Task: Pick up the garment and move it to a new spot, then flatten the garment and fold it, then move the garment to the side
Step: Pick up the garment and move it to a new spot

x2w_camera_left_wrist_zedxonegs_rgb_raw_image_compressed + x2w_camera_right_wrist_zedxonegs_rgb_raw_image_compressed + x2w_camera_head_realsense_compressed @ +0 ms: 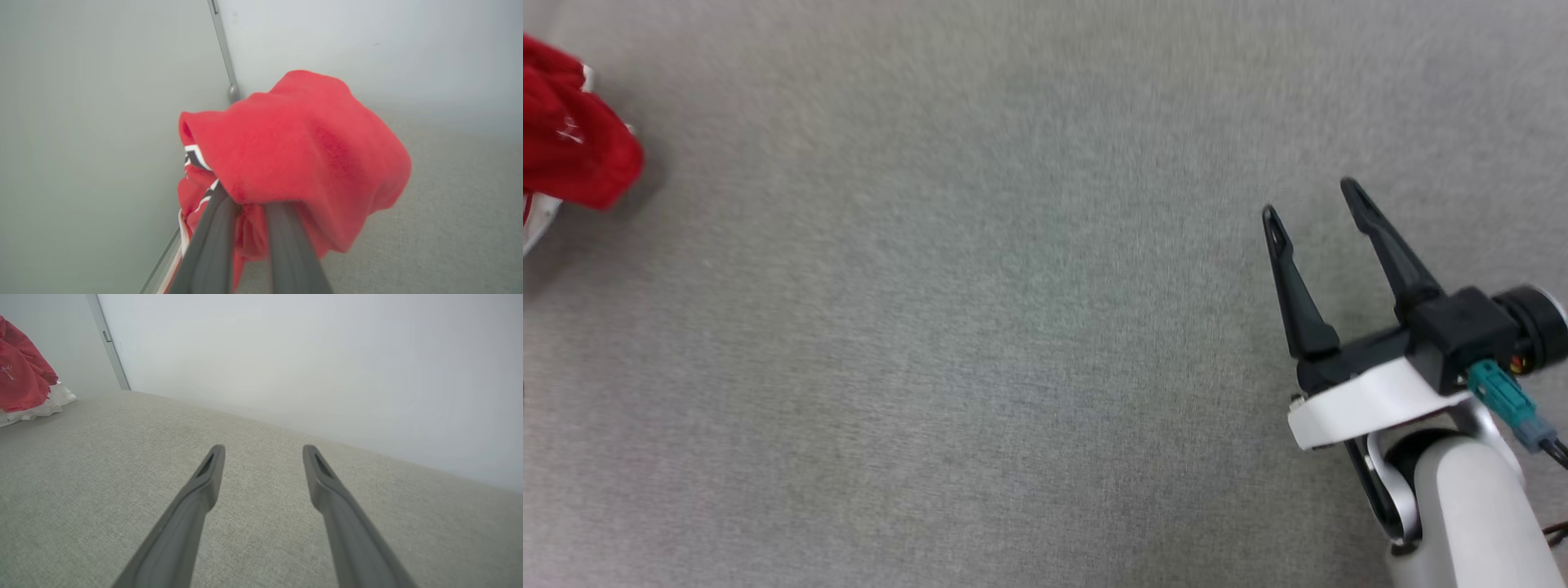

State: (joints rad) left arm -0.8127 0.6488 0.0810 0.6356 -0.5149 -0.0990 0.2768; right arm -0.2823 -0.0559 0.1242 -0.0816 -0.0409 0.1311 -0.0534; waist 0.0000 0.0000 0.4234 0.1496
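Garment (302, 155): bunched at far left
Left gripper (249, 203): narrow, pinching garment folds
Right gripper (1310, 199): wide, empty, well apart rightward

Soft cloth garment (302, 147), matt woven surface (1013, 343)

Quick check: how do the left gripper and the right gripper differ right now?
The left gripper's fingers stand close together with the red garment bunched between them. The right gripper's fingers are spread wide with nothing between them. The left gripper is at the garment, while the right gripper is over the grey surface, well away from the garment. Both have long dark fingers.
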